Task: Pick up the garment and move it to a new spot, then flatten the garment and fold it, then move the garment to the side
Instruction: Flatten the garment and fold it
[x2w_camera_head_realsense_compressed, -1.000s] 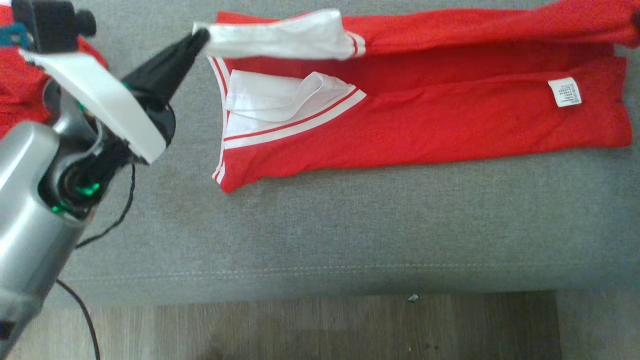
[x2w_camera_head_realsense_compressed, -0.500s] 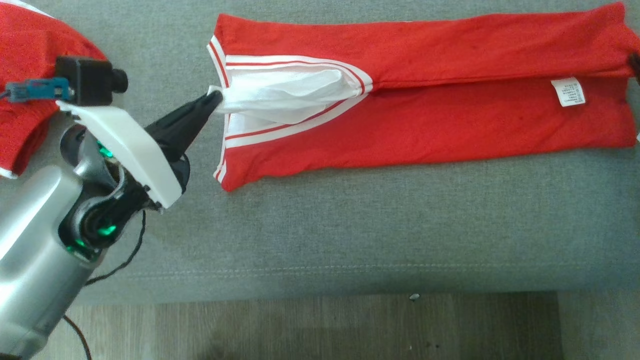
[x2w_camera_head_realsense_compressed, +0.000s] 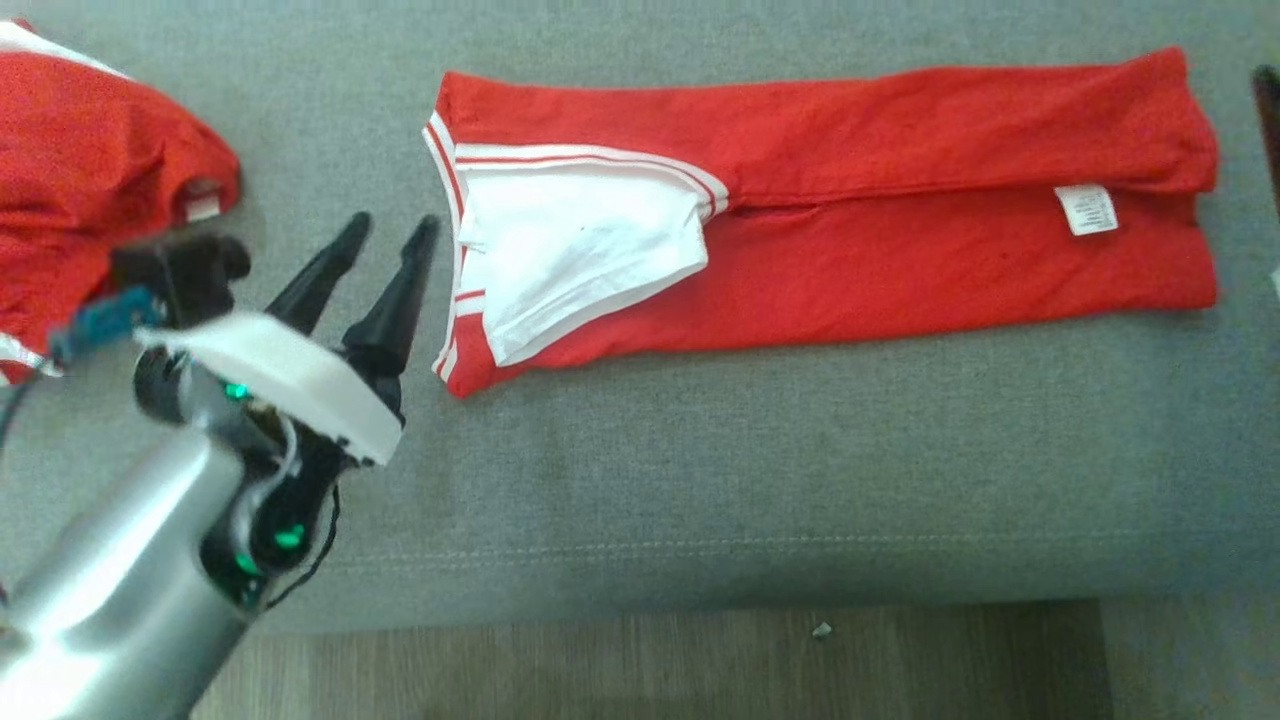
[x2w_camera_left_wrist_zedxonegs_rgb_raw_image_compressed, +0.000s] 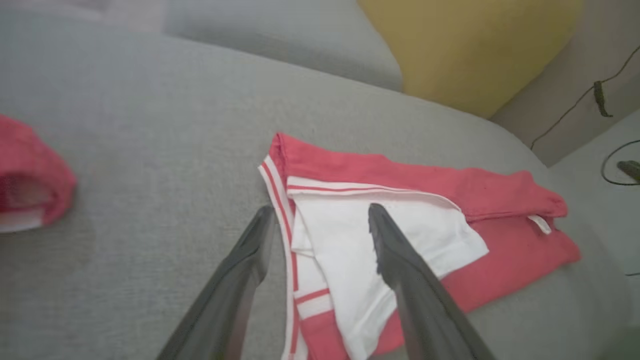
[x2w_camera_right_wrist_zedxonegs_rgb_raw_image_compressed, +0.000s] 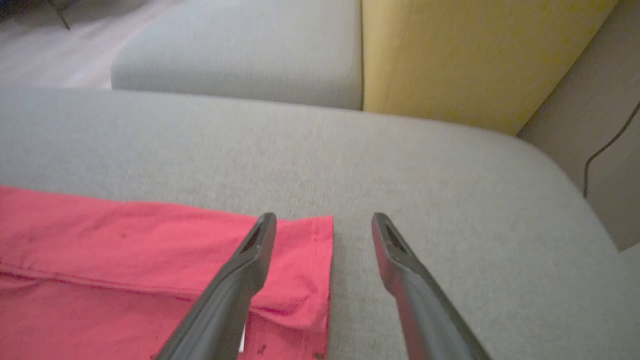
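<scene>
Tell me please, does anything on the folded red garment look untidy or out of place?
Yes. The white sleeve at the left end of the red garment lies slanted and wrinkled across the fold line, its edges not matching the folds.

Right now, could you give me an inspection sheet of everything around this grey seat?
Surface: grey cushion, seam along its front.
Job's things: red garment, folded long, lying flat; white sleeve on top at its left end.
Clutter: second red garment, bunched, far left; speck on the floor.
Hands: left hand open beside the sleeve, holding nothing; right hand open over the garment's other end.
Cables: black cable by the wall.
Surroundings: yellow cushion; wooden floor.
</scene>
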